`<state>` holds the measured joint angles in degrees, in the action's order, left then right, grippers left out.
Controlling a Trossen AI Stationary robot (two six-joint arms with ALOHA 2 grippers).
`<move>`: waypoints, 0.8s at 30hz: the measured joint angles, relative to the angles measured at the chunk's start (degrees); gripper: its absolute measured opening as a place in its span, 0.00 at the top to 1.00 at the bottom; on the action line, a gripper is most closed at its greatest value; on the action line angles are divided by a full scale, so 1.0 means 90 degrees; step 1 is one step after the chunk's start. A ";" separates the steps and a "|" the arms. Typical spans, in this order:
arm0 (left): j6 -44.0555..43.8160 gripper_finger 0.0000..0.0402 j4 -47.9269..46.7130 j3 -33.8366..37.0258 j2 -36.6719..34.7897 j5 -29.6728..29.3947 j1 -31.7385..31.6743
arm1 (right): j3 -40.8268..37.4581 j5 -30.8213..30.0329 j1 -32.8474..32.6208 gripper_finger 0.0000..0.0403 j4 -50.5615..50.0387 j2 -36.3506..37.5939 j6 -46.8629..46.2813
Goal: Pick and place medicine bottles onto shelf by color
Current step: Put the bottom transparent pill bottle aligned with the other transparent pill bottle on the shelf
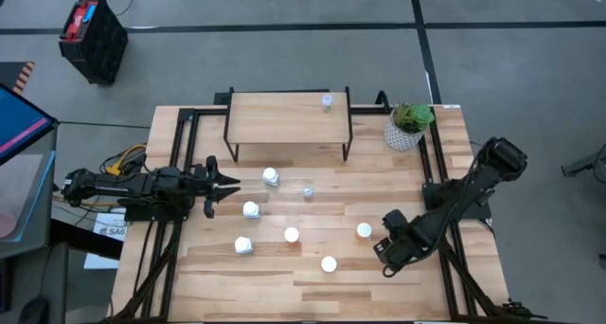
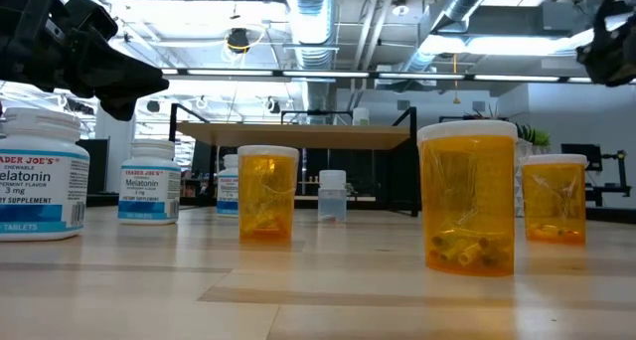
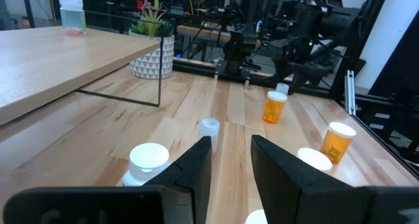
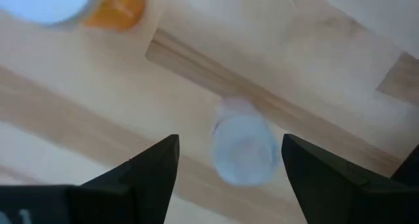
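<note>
The shelf (image 1: 284, 117) stands at the table's far side with one clear bottle (image 1: 327, 101) upright on its top. On the table stand three white bottles (image 1: 272, 177) (image 1: 251, 209) (image 1: 244, 245), three orange bottles (image 1: 292, 234) (image 1: 364, 230) (image 1: 329, 263) and a clear bottle (image 1: 309, 191). My left gripper (image 3: 230, 165) is open, level, just left of the white bottles (image 3: 147, 158), empty. My right gripper (image 4: 229, 165) is open and points down over another clear bottle (image 4: 243, 149), its fingers on either side and apart from it. In the high view this gripper (image 1: 386, 258) hides that bottle.
A potted green plant (image 1: 409, 125) stands at the far right, beside the shelf. An orange bottle (image 4: 111, 4) stands close to my right gripper. Bare wood lies along the table's near edge (image 1: 303, 300). Black frame rails run along both sides of the table.
</note>
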<state>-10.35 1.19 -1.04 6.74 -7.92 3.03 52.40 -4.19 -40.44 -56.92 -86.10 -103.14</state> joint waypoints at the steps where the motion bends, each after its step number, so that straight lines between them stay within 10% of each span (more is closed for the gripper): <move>1: 0.0000 0.76 0.0000 0.0000 0.0001 0.0001 0.0000 | 0.0002 0.0000 0.0039 0.28 0.0019 -0.0049 0.0042; 15: 0.0000 0.76 0.0000 0.0000 0.0001 0.0002 0.0000 | 0.0002 0.0615 0.0258 0.29 0.0074 -0.0095 0.0135; 24: 0.0001 0.76 0.0000 0.0000 0.0001 0.0002 0.0000 | 0.0002 0.0617 0.0262 0.51 0.0075 -0.0095 0.0134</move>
<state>-10.34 1.19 -1.04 6.74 -7.90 3.04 52.42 1.37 -38.09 -56.25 -86.96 -101.93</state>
